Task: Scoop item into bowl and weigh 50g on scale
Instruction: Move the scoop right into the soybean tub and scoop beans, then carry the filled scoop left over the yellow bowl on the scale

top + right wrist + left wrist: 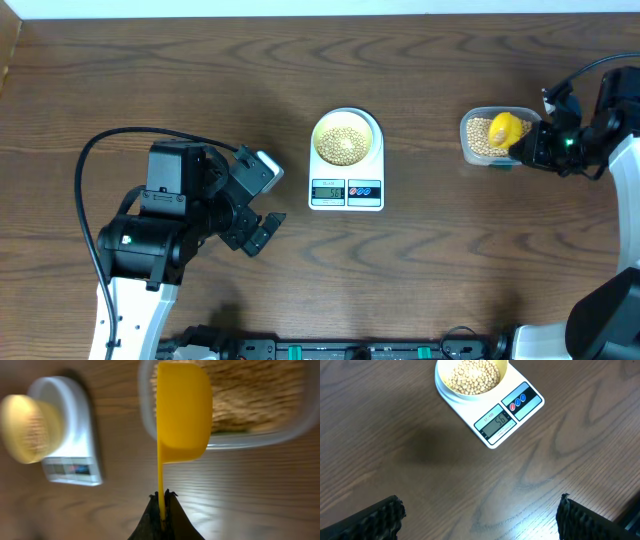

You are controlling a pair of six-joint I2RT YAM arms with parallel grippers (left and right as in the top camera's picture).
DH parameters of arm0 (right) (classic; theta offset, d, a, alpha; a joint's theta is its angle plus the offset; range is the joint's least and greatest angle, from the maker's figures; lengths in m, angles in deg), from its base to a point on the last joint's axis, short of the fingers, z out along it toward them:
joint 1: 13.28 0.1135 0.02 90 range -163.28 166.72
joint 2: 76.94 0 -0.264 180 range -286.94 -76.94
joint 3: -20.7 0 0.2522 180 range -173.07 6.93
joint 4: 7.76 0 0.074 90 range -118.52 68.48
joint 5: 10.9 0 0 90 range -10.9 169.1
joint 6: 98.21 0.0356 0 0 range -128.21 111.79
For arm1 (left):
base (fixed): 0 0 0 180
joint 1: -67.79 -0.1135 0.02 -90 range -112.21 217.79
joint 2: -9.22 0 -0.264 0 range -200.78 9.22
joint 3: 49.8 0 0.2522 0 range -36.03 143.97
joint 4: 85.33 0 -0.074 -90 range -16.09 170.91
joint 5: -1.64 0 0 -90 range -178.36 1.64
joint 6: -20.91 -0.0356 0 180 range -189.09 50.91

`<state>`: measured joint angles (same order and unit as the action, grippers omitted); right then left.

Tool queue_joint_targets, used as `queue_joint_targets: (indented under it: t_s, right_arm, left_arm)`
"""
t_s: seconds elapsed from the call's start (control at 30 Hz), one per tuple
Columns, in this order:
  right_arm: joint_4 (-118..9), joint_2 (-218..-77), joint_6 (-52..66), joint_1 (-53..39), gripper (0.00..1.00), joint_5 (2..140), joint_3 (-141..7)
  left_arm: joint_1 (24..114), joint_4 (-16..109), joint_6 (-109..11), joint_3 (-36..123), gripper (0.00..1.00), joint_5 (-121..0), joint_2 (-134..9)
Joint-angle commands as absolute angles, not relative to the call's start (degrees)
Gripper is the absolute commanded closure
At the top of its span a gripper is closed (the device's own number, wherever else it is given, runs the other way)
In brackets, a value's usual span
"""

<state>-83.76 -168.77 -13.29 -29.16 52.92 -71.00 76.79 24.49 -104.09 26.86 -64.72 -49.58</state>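
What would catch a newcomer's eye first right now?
The cream bowl of beans sits on the white scale at the table's middle. At the right, the right end effector grips a bright yellow spoon over a clear tub of beans. The left end effector hangs open at lower left.

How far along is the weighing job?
Done: the bowl of beans sits on the scale, whose display seems to read 56, over 50. In hand: the right gripper pinches a yellow scoop over the tub; the left gripper is open, idle. Left: probably take some beans out until it shows 50.
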Motion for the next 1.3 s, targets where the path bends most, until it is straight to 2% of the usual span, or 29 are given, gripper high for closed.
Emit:
queue_joint_targets:
  t_s: [0.0,0.43,0.73,0.83,0.97,1.07,1.13,1.27]
  right_arm:
    - [-82.56,-167.68,-15.65,-25.79,0.99,66.34,-72.0]
    - [-80.42,-167.7,-14.19,-7.08,0.99,107.19,-71.98]
    - [-79.3,-167.7,-14.06,-6.43,0.99,111.96,-71.98]
    - [-75.89,-167.48,-14.1,-6.41,0.99,102.41,-72.05]
    - [-69.92,-167.35,-18.49,-6.41,0.99,68.11,-72.05]
    - [-64.94,-167.53,-18.58,-5.77,0.99,51.57,-72.05]
    - [-61.86,-168.05,-18.56,-3.54,0.99,47.44,-72.05]
    - [-61.05,-170.45,-19.19,2.66,0.99,56.09,-72.05]
  left_arm:
    - [76.48,24.4,-105.07,27.95,0.01,-64.85,-49.6]
    - [76.48,24.4,-105.07,27.95,0.01,-64.85,-49.6]
    - [76.48,24.4,-105.07,27.95,0.01,-64.85,-49.6]
    - [76.48,24.4,-105.1,27.95,0.01,-64.85,-49.6]
    - [76.48,24.4,-105.07,27.95,0.01,-64.85,-49.6]
    - [76.48,24.4,-105.1,27.95,0.01,-64.85,-49.6]
    - [76.48,24.4,-105.07,27.95,0.01,-64.85,-49.6]
    - [76.48,24.4,-105.07,27.95,0.01,-64.85,-49.6]
